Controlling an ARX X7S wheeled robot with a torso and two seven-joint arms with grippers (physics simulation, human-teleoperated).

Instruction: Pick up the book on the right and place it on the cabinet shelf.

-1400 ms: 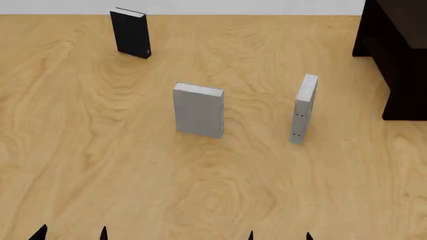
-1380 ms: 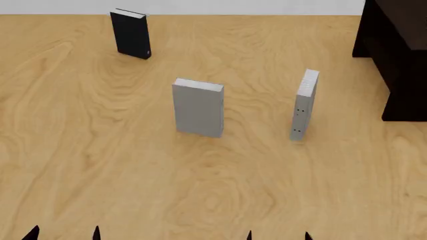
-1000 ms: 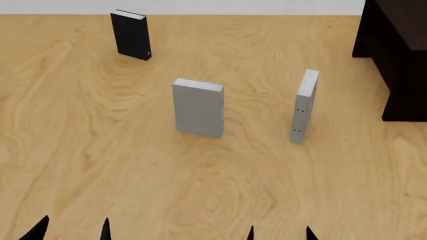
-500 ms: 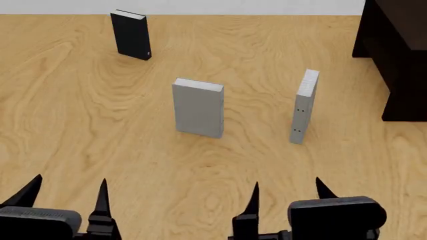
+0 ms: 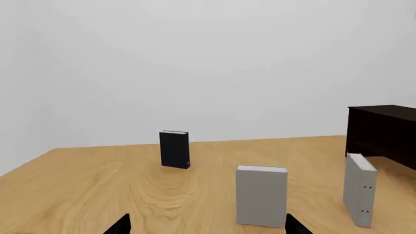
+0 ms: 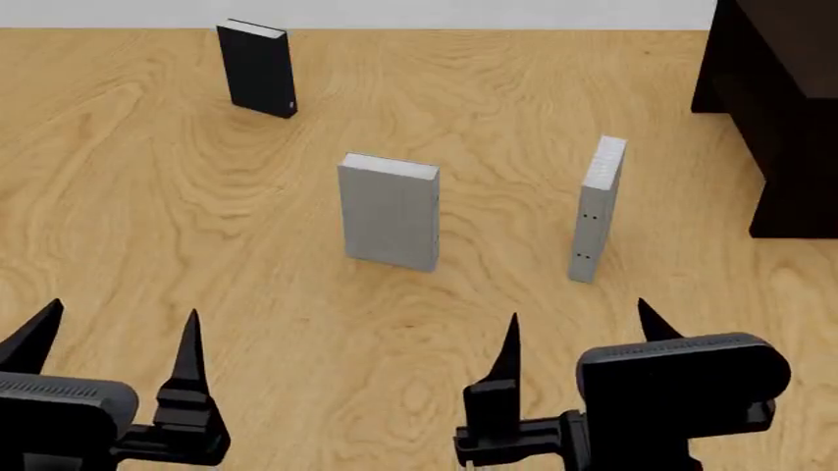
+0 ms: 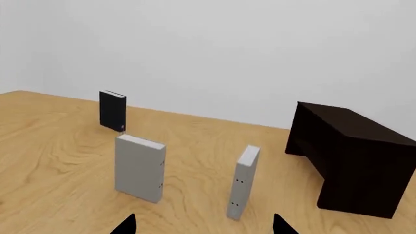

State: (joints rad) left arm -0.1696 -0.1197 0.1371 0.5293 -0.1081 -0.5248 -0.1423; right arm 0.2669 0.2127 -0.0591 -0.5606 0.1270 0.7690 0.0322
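The book [image 6: 596, 211] stands upright on the wooden table, right of centre. It is light grey, and its narrow spine with two small dark dots faces me. Both wrist views also catch the book [image 5: 359, 190] [image 7: 242, 183]. My right gripper [image 6: 580, 322] is open and empty, in front of the book and well short of it. At the lower left my left gripper [image 6: 118, 339] is open and empty too. The very dark cabinet [image 6: 786, 108] stands at the far right; its boards blend together, so I cannot single out the cabinet shelf.
A similar grey book [image 6: 389, 211] stands upright mid-table with its cover toward me. A black book [image 6: 257, 67] stands at the far left. The cabinet [image 7: 351, 156] is close to the right of the dotted book. Bare wood lies between the grippers and the books.
Both grippers have come up from the bottom edge of the head view and advanced toward the books, jaws open throughout. The books and the cabinet have not moved.
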